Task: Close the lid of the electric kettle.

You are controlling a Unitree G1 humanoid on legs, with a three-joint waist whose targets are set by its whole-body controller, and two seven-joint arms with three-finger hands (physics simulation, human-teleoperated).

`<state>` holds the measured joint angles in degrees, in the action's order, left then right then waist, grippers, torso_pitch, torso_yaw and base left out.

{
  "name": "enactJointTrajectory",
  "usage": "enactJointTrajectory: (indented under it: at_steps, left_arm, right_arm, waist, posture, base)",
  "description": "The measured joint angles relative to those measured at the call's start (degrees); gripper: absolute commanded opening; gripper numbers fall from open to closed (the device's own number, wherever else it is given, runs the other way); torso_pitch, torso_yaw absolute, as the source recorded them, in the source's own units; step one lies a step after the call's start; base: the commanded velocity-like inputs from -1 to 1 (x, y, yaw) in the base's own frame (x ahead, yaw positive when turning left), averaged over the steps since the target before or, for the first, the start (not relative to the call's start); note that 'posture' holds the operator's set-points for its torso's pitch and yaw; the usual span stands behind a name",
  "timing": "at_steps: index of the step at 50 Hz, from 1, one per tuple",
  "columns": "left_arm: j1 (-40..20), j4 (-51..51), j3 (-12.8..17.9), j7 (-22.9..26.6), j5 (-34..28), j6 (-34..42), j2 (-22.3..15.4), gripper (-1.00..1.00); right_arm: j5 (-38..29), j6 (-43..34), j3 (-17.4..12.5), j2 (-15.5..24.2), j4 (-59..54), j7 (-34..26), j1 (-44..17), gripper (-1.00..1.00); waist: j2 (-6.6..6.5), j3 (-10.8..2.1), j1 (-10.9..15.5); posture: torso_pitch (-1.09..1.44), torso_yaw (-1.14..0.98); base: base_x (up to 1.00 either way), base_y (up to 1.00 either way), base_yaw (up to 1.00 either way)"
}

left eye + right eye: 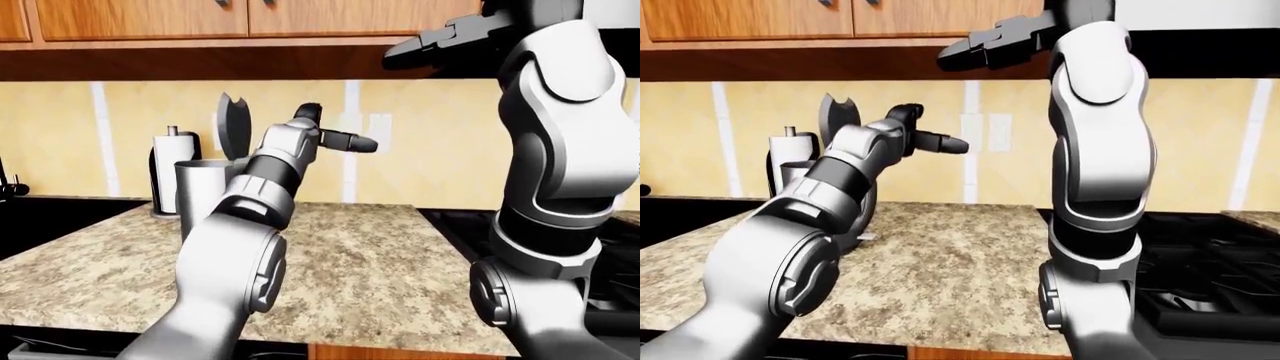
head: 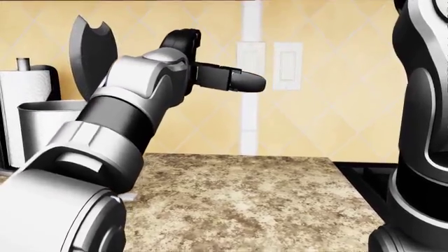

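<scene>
Head view: kettle lid (image 2: 92,55) upright, open.

Kettle (image 1: 200,196) body partly hidden behind left arm (image 1: 262,195).

Left arm (image 1: 262,196): glossy silver-grey rounded shells, black bands at joints, black fingers (image 2: 231,77). Right arm (image 1: 555,150): same silver shells, black joint segments, black fingers (image 1: 985,41).
</scene>
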<state>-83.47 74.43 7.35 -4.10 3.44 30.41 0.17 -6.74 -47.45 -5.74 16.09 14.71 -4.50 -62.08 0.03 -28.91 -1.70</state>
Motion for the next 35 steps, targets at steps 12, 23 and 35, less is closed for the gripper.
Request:
enactJointTrajectory:
  at_steps: [12,23,35]
  left_arm:
    - [0.27,0.63,2.43,-4.18,3.78,-2.64,-2.11,1.0]
    - [0.46,1.04,3.41,-7.77,7.32,-6.12,-4.27,1.0]
    - [0.12,1.36,4.09,-10.61,8.64,-6.82,-6.38,1.0]
  right_arm:
    - [-0.24,0.32,0.13,-0.19,-0.34,-0.14,0.14,1.0]
    - [-0.54,0.53,0.25,-0.41,-0.39,-0.36,0.37,1.0]
    - [-0.67,0.6,0.16,-0.45,-0.53,-0.43,0.3,1.0]
  waist:
    - [-0.25,0.13,-0.04]
    - [-0.47,0.14,0.0]
    - [-0.69,0.19,-0.06]
  posture:
    - [-0.83,0.0]
    - [-0.83,0.0]
    - [-0.83,0.0]
  base:
    - [0.0,0.0,0.0]
    - [0.0,0.0,0.0]
    - [0.0,0.0,0.0]
